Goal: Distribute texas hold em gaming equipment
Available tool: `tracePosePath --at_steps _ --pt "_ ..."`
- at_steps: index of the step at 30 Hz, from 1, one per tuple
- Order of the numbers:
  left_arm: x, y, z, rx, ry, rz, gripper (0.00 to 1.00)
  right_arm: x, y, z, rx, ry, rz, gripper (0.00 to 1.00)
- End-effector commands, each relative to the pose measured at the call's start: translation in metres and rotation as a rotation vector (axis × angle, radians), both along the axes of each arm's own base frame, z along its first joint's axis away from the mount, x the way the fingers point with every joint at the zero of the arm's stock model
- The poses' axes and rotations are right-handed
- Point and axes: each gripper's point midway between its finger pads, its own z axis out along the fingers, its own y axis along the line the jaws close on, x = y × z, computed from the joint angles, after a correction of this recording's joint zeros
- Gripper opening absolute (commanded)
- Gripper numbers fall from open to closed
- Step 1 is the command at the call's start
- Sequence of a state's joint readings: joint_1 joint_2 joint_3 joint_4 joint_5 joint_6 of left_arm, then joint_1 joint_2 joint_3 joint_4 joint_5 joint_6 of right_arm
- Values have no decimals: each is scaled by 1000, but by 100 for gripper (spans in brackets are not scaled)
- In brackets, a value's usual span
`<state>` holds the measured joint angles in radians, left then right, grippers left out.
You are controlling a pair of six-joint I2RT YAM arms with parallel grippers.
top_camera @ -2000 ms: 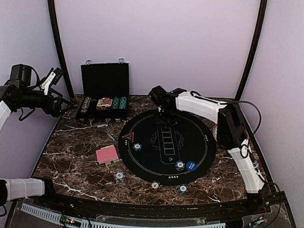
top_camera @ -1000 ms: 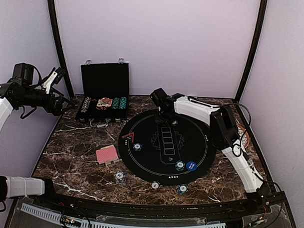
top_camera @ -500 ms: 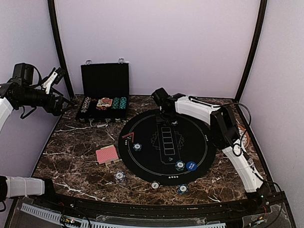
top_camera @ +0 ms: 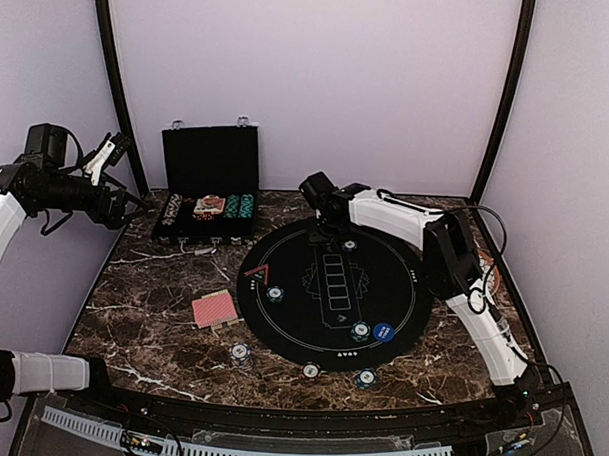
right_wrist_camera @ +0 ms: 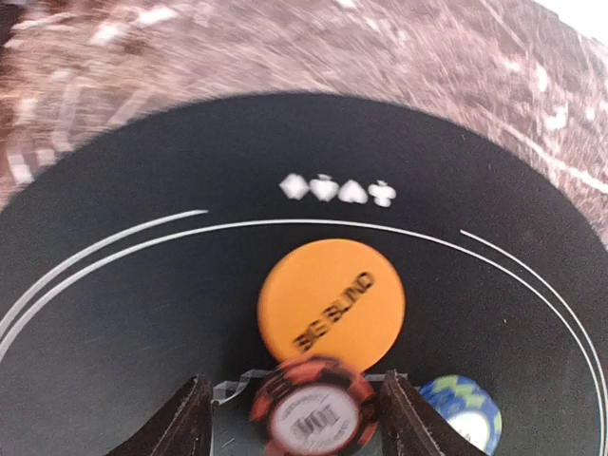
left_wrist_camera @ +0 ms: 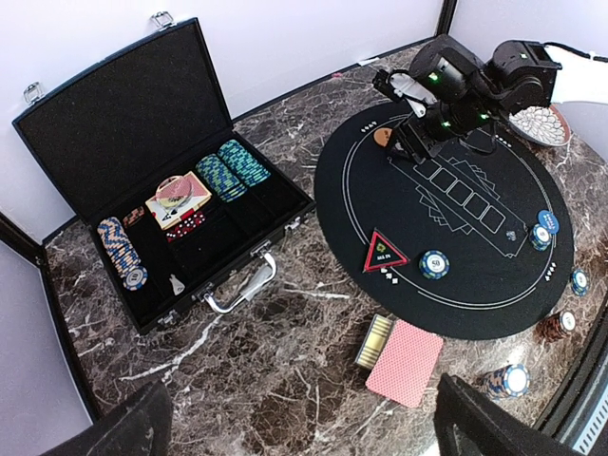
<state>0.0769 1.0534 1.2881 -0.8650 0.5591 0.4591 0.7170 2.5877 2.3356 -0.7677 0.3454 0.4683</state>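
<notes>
My right gripper [top_camera: 330, 227] is low over the far edge of the round black mat [top_camera: 331, 319]. In the right wrist view a blurred red-and-black poker chip [right_wrist_camera: 313, 407] sits between its fingers [right_wrist_camera: 190, 423], with a gap on the left side. Just beyond lies the orange "BIG BLIND" disc [right_wrist_camera: 331, 302], and a blue-green chip [right_wrist_camera: 463, 407] is to the right. My left gripper [top_camera: 111, 176] is raised high at far left, open and empty. The red-backed cards [top_camera: 213, 309] lie left of the mat. The blue disc [top_camera: 383, 332] lies on the mat's near right.
The open black case [top_camera: 209, 165] with chips stands at the back left. Small stacks of chips stand on the mat [top_camera: 274, 293] and along its near edge [top_camera: 240, 354]. A patterned plate [left_wrist_camera: 539, 123] sits behind the right arm. A red triangle marker [top_camera: 256, 273] is on the mat.
My right gripper has shifted slightly left and back at the mat's far edge. My left arm has barely moved.
</notes>
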Motion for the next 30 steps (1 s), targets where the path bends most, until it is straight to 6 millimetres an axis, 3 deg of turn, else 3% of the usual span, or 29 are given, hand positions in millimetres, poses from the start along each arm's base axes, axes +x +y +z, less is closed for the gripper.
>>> tracePosePath --at_steps 1,8,17,23,27,30 --pt "2 2 16 -1 -32 9 99 -13 28 99 84 -144 66 61" --pt "2 2 18 -8 -29 17 99 -77 44 133 57 -165 155 62" --pt "-3 0 23 -15 -38 13 99 -210 22 98 4 -19 241 69" --pt "-7 -3 21 -24 -32 -5 99 -313 24 82 57 126 350 83" --pt "-8 -4 21 -36 -27 -8 99 -361 30 70 63 196 406 88" --pt "-9 -5 19 -39 -21 -10 99 -383 37 60 53 236 440 90"
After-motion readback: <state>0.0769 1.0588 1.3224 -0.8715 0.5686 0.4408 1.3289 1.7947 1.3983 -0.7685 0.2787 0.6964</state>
